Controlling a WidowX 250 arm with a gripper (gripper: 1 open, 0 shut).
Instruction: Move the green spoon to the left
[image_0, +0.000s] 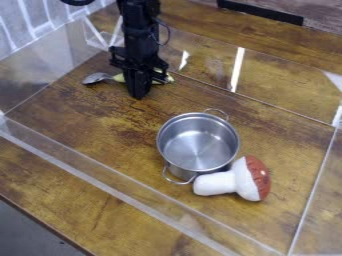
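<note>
- Pointing straight down, the hand (139, 88) stands low over the wooden worktop (120, 140), its dark fingers drawn together into one narrow tip.
- At that tip lies the green spoon (107, 77): its silver bowl shows just to the picture-left of the fingers, and a sliver of yellow-green handle peeks out beside them.
- The fingers are shut in front of the handle, but the handle is mostly hidden behind the arm and the contact itself cannot be made out, so I can't tell whether the hand is pinching the spoon.
- The spoon still rests on the worktop; nothing shows it lifted.
- A steel pot (198, 142) stands well apart toward the front, with a toy mushroom (237, 181) lying against its near side; neither is involved.
- Clear plastic walls (80, 165) fence the work area.
- Progress, as I judge it: whether the grasp is made yet cannot be made out, so I can't say whether the early part is done.
- What is left: grasping the spoon if that is not yet done, carrying or sliding it further to the left, setting it down, and letting go.
</note>
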